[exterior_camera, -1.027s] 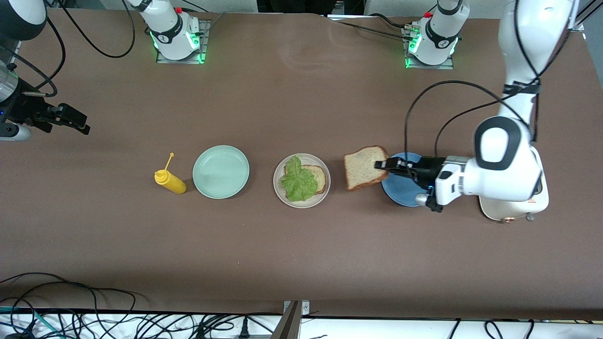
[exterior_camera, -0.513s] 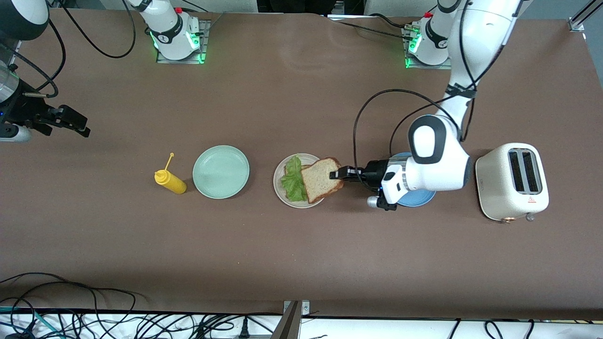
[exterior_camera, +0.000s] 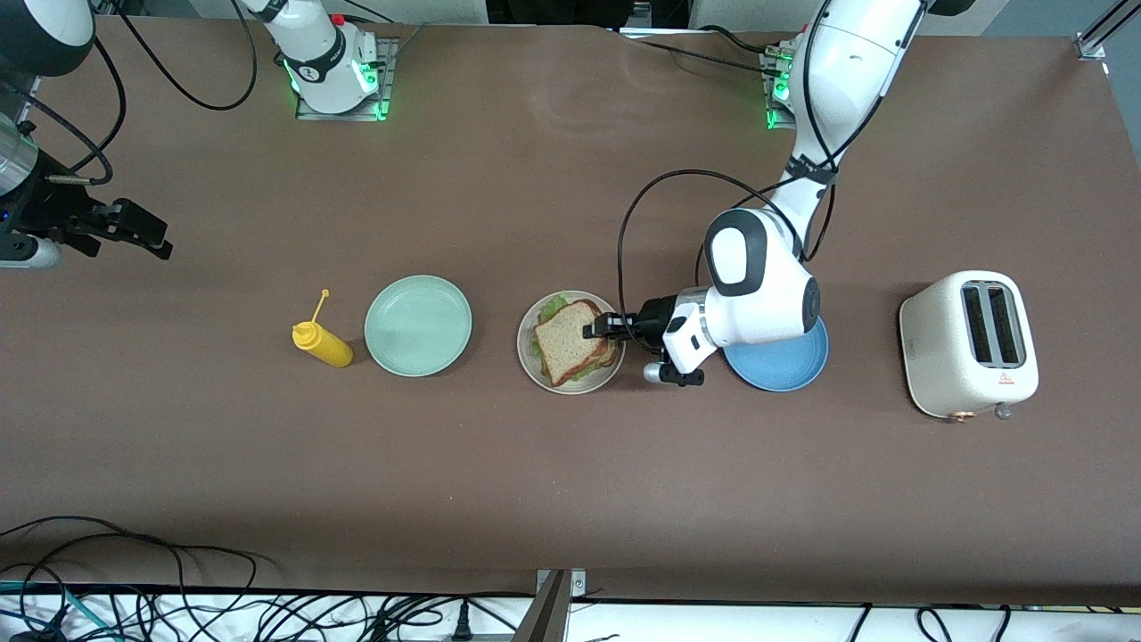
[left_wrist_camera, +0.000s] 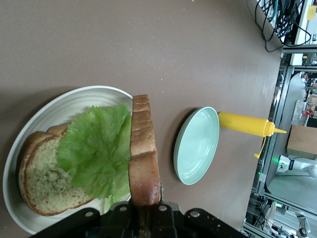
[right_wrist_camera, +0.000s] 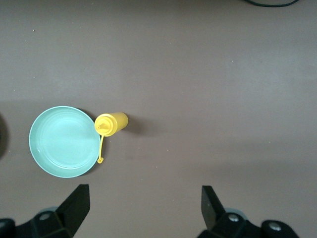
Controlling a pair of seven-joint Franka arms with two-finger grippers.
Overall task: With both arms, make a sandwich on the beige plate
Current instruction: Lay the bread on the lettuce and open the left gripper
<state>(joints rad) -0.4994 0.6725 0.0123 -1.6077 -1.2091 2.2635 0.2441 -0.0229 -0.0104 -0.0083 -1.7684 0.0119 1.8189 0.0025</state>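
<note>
The table (exterior_camera: 570,499) is covered in brown and carries, in a row running from the left arm's end toward the right arm's end, a toaster (exterior_camera: 969,343), a blue plate (exterior_camera: 784,370), the beige plate (exterior_camera: 532,367), a green plate (exterior_camera: 418,325) and a yellow bottle (exterior_camera: 323,343). The left arm (exterior_camera: 758,290) is reached down from its base at about one o'clock of the beige plate, and its elbow is held over the blue plate, part of which is hidden. The right arm (exterior_camera: 36,134) is parked up in the air over the right arm's end of the table, at roughly ten o'clock of the bottle. The toaster is stood at three o'clock of the blue plate, well apart from it. The sandwich is found on the beige plate: a lower slice (left_wrist_camera: 42,171) is laid flat, the lettuce (left_wrist_camera: 96,148) is spread on it, and the top slice (exterior_camera: 568,341) is held over both. In the left wrist view that top slice is seen edge-on, above the lettuce. The left gripper (exterior_camera: 599,328) is clamped on the top slice at the slice's three o'clock edge. The right gripper (exterior_camera: 147,239) is held with its fingers (right_wrist_camera: 74,206) spread wide apart and nothing between them. The bottle is standing just beside the green plate.
</note>
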